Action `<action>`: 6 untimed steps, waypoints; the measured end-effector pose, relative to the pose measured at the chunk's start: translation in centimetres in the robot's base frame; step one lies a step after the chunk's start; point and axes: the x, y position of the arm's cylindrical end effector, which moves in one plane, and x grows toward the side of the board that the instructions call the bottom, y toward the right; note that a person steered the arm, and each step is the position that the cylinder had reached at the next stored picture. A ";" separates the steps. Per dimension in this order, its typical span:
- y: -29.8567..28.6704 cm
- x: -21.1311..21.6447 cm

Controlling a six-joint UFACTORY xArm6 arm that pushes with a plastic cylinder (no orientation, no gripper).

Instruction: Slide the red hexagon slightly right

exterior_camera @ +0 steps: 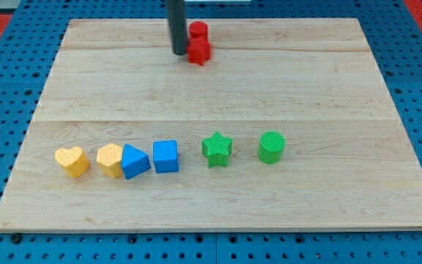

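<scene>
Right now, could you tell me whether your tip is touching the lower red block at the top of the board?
Touching: the camera view shows my tip pressed against the lower red block's left side, with no gap visible.

My tip [179,52] touches the red hexagon [199,51] — on its left.

Straight dark grey rod, smooth, cylindrical; my tip [179,53] blunt, plain.

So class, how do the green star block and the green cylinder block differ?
The green star block has pointed arms; the green cylinder block is round. The star sits nearer the blue blocks, the cylinder farthest toward the view's right. Both are green, upright, and in the same row.
</scene>
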 end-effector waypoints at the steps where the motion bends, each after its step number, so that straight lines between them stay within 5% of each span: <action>1: 5.0 4.0; 3: -0.9 -0.3; 6: 11.7 1.0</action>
